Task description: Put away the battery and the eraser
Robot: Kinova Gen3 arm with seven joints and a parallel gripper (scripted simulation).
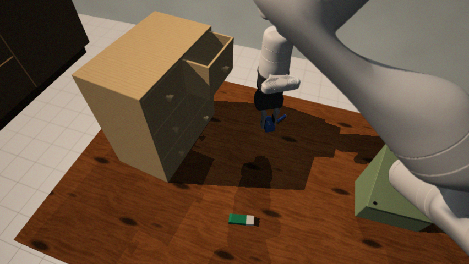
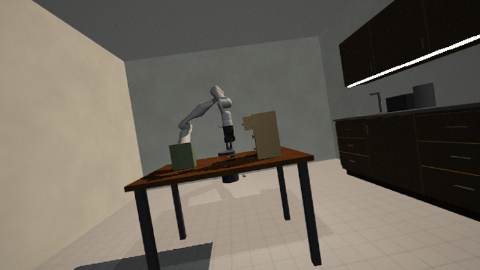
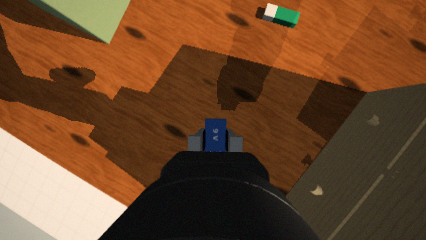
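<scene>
The nine-volt battery (image 1: 270, 126) (image 3: 215, 131) is blue. My gripper (image 1: 268, 121) (image 2: 229, 147) (image 3: 215, 136), pointing down, is shut on it and holds it in front of the chest (image 1: 141, 49) (image 2: 267, 137). The top row's right drawer (image 1: 220, 76) (image 2: 248, 123) is pulled well out and level; the part of its inside that shows looks empty. The bottom row's right drawer, with its small knob (image 1: 205, 117), looks pushed in, as do the left drawers. The middle right drawer is hidden in the top view. The green and white eraser (image 1: 239, 219) (image 2: 231, 156) (image 3: 285, 16) lies on the table.
A small blue cylinder (image 1: 281, 118) (image 2: 226, 165) lies on the table (image 1: 98, 203) (image 2: 290, 160) beyond the gripper in the top view. A green box (image 1: 370, 193) (image 2: 181, 156) (image 3: 100, 15) stands across from the chest's fronts, near the arm. The open drawer juts out at upper height.
</scene>
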